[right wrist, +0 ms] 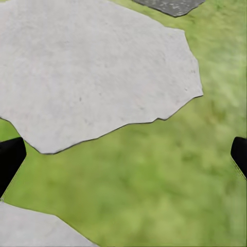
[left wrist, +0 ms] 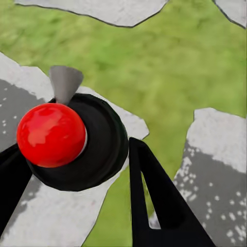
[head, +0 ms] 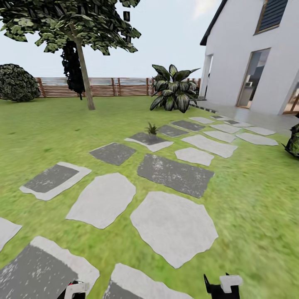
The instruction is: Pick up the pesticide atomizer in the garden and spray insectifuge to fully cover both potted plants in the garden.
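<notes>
You are looking out over the lawn (head: 50, 137), with grey stepping slabs (head: 174, 226) running from your feet toward the white house (head: 253, 54). One small potted plant (head: 152, 129) sits on a slab well ahead of you, about halfway to the big dark-leaved bush (head: 173, 88) that stands in front of the brown slat fence (head: 112, 86). A tree (head: 81, 45) rises to the left of that bush. Your left gripper (left wrist: 77, 164) has the spray bottle (left wrist: 77, 141) between its black fingers (left wrist: 154, 200); from the left wrist camera you see the bottle end-on, a dark round body with a red ball and a small grey cone, held above slab and grass. In the head view the bottle's top (head: 76, 288) pokes up at the lower edge. Your right gripper (right wrist: 123, 154) is spread wide with nothing in it, its two fingertips (right wrist: 10, 157) at opposite edges of the wrist picture, hanging over grass beside a pale slab (right wrist: 92, 72).
</notes>
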